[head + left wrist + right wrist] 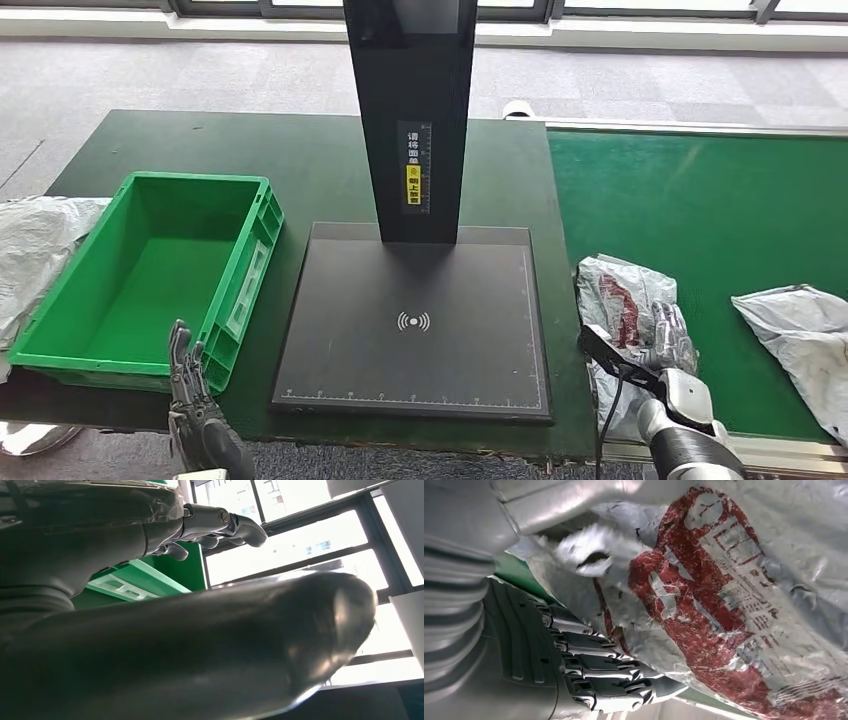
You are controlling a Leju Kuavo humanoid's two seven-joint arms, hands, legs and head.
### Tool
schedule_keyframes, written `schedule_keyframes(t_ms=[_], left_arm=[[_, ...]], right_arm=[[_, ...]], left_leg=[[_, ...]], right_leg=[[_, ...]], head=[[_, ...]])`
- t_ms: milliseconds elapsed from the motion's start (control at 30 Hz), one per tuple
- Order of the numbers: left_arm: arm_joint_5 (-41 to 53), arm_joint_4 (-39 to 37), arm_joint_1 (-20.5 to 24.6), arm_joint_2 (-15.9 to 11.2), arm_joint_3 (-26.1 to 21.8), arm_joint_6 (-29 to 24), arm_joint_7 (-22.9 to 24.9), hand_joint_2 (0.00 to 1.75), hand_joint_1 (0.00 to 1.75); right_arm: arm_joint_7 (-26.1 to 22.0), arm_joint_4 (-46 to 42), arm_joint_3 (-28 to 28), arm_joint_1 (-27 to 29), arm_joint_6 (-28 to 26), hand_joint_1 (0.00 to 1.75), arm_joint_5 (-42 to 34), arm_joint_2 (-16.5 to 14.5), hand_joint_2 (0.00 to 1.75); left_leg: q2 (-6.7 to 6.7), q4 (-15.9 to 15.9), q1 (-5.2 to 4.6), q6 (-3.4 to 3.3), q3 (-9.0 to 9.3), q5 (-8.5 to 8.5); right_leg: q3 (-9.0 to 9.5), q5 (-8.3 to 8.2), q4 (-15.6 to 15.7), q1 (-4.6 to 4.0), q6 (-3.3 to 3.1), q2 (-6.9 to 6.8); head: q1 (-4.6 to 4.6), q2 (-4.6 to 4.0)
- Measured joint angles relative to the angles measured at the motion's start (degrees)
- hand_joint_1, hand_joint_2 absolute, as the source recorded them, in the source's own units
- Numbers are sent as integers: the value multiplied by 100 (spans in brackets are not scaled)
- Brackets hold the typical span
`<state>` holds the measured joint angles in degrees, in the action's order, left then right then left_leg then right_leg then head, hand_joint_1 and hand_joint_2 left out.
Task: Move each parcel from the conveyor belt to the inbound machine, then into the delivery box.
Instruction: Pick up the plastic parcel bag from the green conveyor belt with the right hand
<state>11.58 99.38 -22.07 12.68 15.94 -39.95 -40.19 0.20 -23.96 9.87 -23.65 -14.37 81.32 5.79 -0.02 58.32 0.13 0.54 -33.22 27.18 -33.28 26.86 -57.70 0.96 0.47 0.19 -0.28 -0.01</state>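
Right hand (668, 345) on parcel (625, 295)

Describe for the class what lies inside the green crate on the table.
The green crate holds nothing that can be seen: its bare green floor and inner walls show. The left hand, raised at the near wall, covers a small strip of rim; the near wall hides the floor's closest edge.

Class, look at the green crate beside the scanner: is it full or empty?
Empty. The head view shows the green crate's bare green floor and inner walls, with no parcel inside it.
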Motion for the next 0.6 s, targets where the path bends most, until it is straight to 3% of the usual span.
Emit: schedule_keyframes(t_ms=[133,267,600], left_arm=[[93,101,-143,62,-87,0,0,0,0],[133,188,-228,125,-168,0,0,0,0],[269,500,-433,257,-304,0,-1,0,0]], right_arm=[[-171,166,-278,-224,393,175,143,13,175],[-157,232,-470,-307,458,175,156,1,175],[151,256,-833,-379,-369,175,355,-298,175]], left_leg=[[37,-1,1,9,4,17],[48,-2,3,17,28,42],[31,-3,7,22,68,31]], right_leg=[[15,2,1,-8,-2,37],[63,22,2,-17,-8,48],[66,24,0,-22,-11,31]], head=[[1,1],[0,0],[0,1]])
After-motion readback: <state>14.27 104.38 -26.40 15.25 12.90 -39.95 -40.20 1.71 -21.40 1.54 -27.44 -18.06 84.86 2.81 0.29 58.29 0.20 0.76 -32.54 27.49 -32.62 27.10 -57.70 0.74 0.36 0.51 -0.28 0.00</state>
